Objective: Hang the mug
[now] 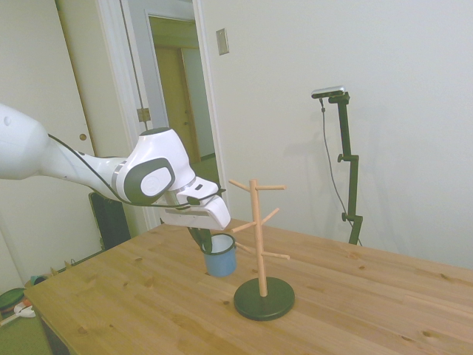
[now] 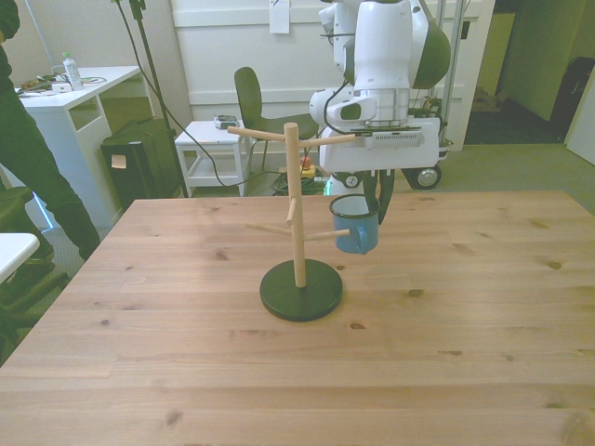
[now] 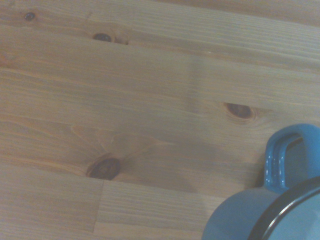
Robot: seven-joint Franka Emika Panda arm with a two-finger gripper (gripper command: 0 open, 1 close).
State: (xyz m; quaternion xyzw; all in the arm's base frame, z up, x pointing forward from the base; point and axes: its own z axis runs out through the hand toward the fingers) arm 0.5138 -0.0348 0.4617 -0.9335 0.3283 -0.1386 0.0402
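The light-blue mug hangs upright above the table, held by its rim in my gripper, which is shut on it. It sits just off the front view's right of the wooden peg tree, close to the tip of a low peg. From the side, the mug hangs beside the tree with the gripper above its left rim. The wrist view catches the mug's handle over bare wood.
The tree stands on a dark round base near the middle of the wooden table. A person stands off the front view's left. A chair and a small white cart are behind the table.
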